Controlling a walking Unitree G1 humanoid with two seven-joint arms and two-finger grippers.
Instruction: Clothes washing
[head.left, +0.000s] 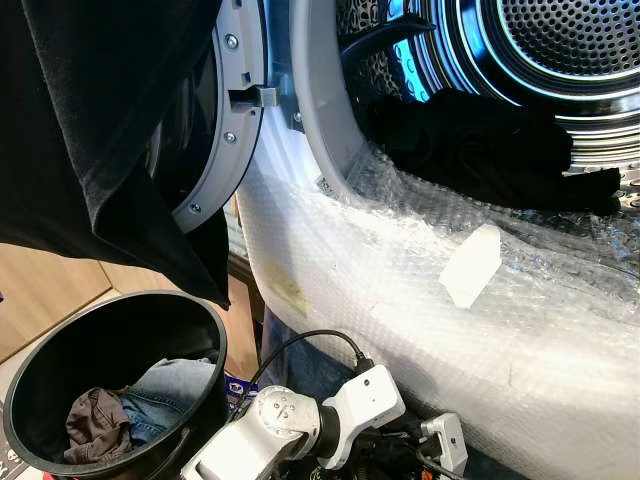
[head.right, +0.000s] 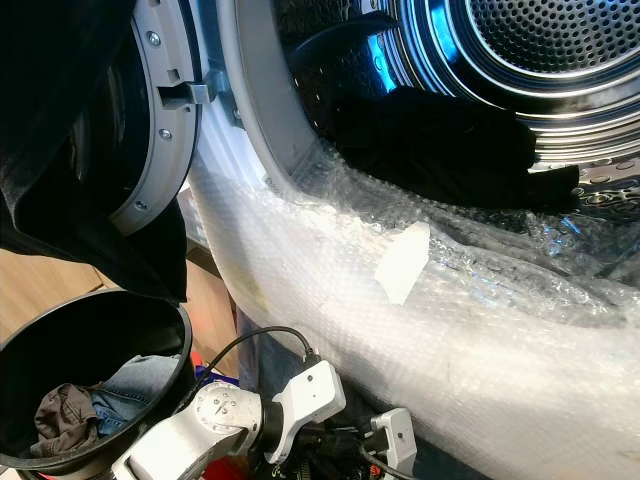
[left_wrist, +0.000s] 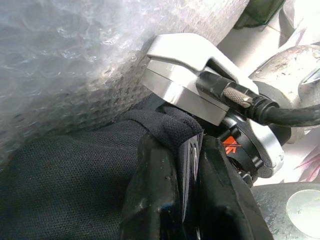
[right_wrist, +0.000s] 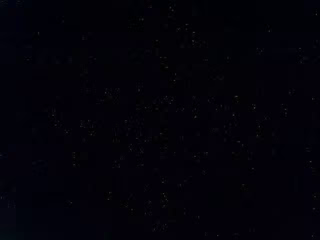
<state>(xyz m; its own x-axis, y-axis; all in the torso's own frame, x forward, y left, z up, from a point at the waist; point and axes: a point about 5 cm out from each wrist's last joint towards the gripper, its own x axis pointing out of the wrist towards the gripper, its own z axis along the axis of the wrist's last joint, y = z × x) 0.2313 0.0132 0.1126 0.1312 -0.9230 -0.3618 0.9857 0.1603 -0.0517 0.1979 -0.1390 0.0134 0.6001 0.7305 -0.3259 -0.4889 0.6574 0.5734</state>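
You've got a glossy perforated metal drum (head.left: 560, 40), clear bubble wrap (head.left: 420, 300) over the washer front, matt black cloth (head.left: 90, 130) hanging, smooth black plastic basket (head.left: 60, 360) holding denim (head.left: 165, 390).

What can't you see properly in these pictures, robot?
- Right wrist view: all dark, nothing made out.
- Bucket: the bottom edge cuts it off, and its depths are in shadow beneath the jeans.
- Hanging black cloth: cut off by the top edge; it hides part of the washer door.
- Left pincer: black fabric covers its tips.
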